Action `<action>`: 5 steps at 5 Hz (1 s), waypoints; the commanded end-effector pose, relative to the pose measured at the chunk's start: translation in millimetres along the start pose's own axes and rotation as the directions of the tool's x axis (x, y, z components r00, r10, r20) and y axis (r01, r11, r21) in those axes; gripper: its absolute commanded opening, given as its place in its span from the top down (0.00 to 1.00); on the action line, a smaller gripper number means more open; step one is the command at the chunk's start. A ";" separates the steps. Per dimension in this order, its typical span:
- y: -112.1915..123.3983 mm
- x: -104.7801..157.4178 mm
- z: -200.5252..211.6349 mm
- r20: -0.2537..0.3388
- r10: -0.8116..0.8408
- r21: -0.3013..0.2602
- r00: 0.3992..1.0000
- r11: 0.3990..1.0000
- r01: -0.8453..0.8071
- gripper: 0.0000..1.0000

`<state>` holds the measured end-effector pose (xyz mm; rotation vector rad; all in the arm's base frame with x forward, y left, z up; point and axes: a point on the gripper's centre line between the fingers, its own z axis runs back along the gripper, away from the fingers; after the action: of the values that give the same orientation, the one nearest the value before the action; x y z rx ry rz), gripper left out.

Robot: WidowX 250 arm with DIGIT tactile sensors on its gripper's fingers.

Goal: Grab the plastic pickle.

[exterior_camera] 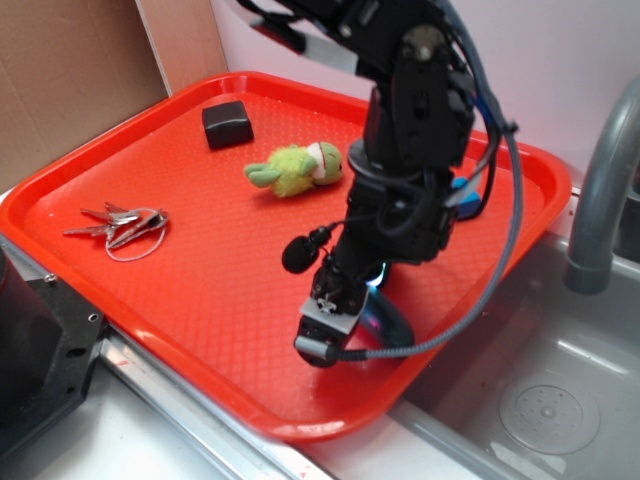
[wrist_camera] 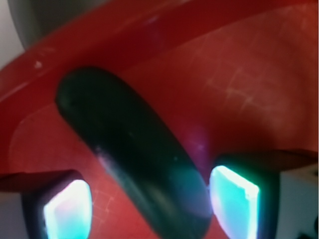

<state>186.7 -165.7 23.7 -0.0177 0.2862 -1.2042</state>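
We saw the pincer (wrist_camera: 149,206) spread wide — its pads straddling the glossy, dark, capsule-shaped pickle (wrist_camera: 132,149) on the textured red tray (wrist_camera: 259,84), gripping nothing.

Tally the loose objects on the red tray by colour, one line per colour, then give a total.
Green: 2, the plush toy and the plastic pickle
Black: 1, the block
Silver: 1, the bunch of keys
Blue: 1, the object behind the arm
Total: 5
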 end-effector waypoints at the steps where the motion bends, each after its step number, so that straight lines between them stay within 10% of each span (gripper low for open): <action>1: -10.5 -6.8 -4.8 0.025 0.017 0.027 1.000 0.999 -0.018 1.00; 5: -20.4 -28.0 56.5 0.110 0.262 0.087 0.959 0.958 -0.272 1.00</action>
<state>174.8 -148.2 77.4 0.0640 0.1904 -0.9255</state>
